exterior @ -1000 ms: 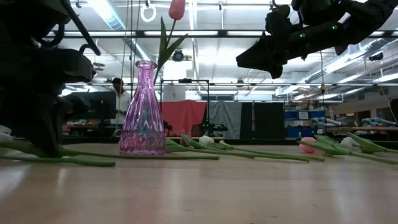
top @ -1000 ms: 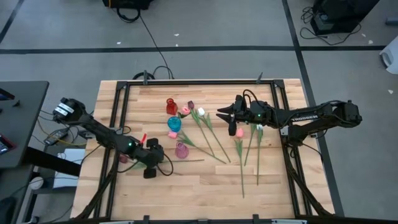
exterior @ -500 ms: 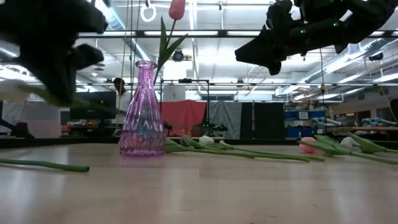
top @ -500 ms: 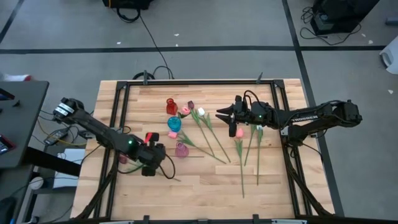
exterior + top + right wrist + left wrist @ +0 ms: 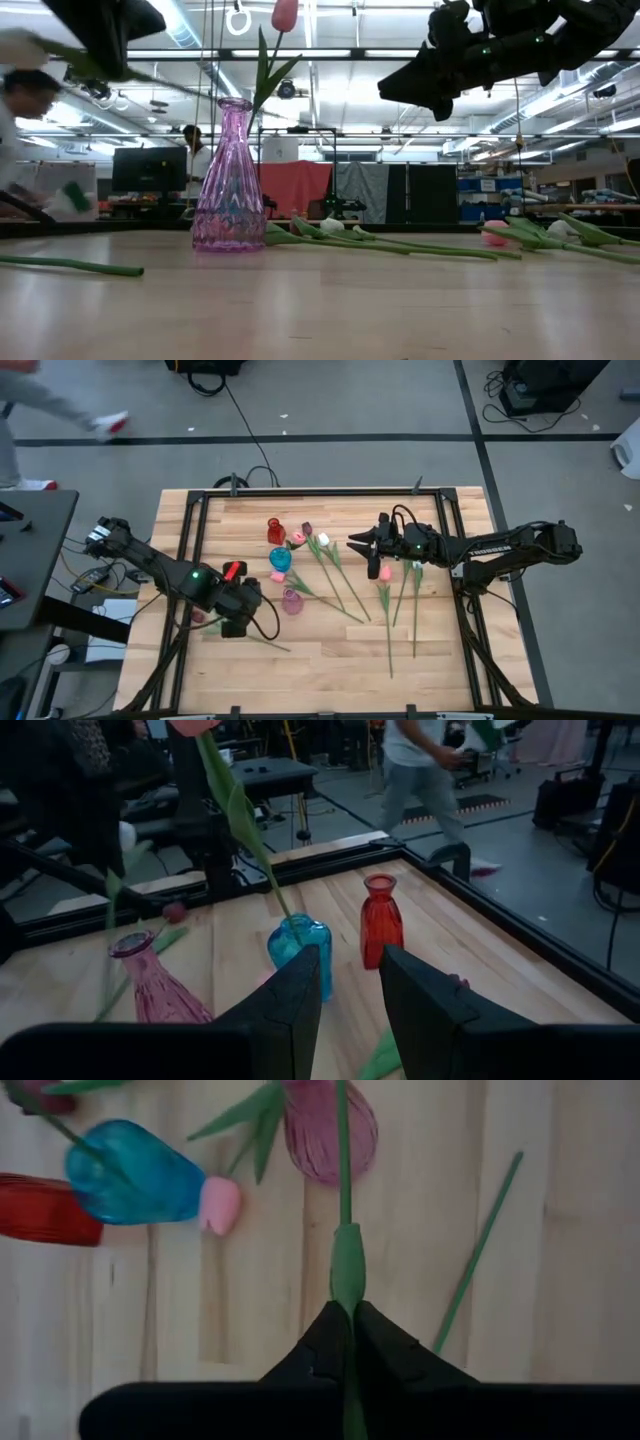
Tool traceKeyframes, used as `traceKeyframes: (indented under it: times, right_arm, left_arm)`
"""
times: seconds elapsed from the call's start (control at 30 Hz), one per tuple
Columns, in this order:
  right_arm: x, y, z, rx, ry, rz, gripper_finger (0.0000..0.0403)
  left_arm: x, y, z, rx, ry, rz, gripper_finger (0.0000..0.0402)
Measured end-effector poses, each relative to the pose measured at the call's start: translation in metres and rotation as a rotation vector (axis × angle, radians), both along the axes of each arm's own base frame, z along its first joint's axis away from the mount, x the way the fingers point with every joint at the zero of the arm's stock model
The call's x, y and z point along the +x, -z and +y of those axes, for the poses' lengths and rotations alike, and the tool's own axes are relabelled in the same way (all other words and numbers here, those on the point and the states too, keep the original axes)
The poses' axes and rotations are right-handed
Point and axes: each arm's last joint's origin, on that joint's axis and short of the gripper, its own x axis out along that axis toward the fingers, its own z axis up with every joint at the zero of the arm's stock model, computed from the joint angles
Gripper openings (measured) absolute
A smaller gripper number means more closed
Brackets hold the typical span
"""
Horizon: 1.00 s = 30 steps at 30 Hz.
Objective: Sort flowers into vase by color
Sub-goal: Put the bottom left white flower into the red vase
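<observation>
My left gripper (image 5: 236,624) hangs above the table's near left part, shut on a green-stemmed flower (image 5: 150,73) that shows high in the low view. A pink vase (image 5: 292,601), a blue vase (image 5: 280,560) and a red vase (image 5: 276,530) stand upright in mid-table. A pink tulip's stem (image 5: 250,840) stands in the blue vase (image 5: 300,955). Several flowers (image 5: 345,585) lie flat on the wood to the right of the vases. My right gripper (image 5: 352,543) hovers level above them, open, with nothing between its fingers (image 5: 290,1000). My left gripper pinches the flower's green stem (image 5: 345,1295) between its two fingers, just short of a thicker leaf base (image 5: 346,1265). The fingers come from above, slanting down. The stem is lifted clear of the table and sticks out on both sides of the fingers (image 5: 105,55), slightly tilted.
A loose stem (image 5: 70,265) lies on the wood near my left gripper, also seen as a loose stem (image 5: 480,1250) from the wrist. A black metal frame (image 5: 310,493) runs round the tabletop. A person (image 5: 20,110) moves in the room beyond the table.
My left gripper has risen steeply from the tabletop and tipped further downward, staying shut. The held flower has gone up with it, from lying on the wood to hanging clear. The other stem has stayed on the table. A person has come into view.
</observation>
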Motion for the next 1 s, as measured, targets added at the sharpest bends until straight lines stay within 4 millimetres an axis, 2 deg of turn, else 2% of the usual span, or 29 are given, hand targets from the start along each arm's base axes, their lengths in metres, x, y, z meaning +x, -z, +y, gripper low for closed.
traceKeyframes:
  times: [0.2, 0.37, 0.5, 0.77, 1.0]
  right_arm:
    - [0.000, 0.000, 0.000, 0.003, 0.001, -0.001, 0.0119]
    - [0.000, 0.001, 0.000, 0.011, -0.005, 0.003, 0.0119]
    - [0.001, 0.001, 0.004, 0.019, -0.057, 0.002, 0.0119]
    - [0.003, 0.001, 0.030, -0.044, -0.135, 0.015, 0.0119]
    - [0.003, 0.000, 0.041, -0.134, -0.158, 0.025, 0.0119]
  left_arm:
    - [-0.008, -0.026, 0.007, 0.011, -0.048, 0.035, 0.0015]
    - [-0.011, -0.040, 0.009, 0.016, -0.039, 0.038, 0.0015]
    - [-0.006, -0.047, 0.015, 0.040, -0.036, -0.003, 0.0015]
    - [0.015, -0.045, 0.039, 0.104, -0.079, -0.041, 0.0015]
    - [0.033, -0.036, 0.051, 0.122, -0.045, -0.009, 0.0015]
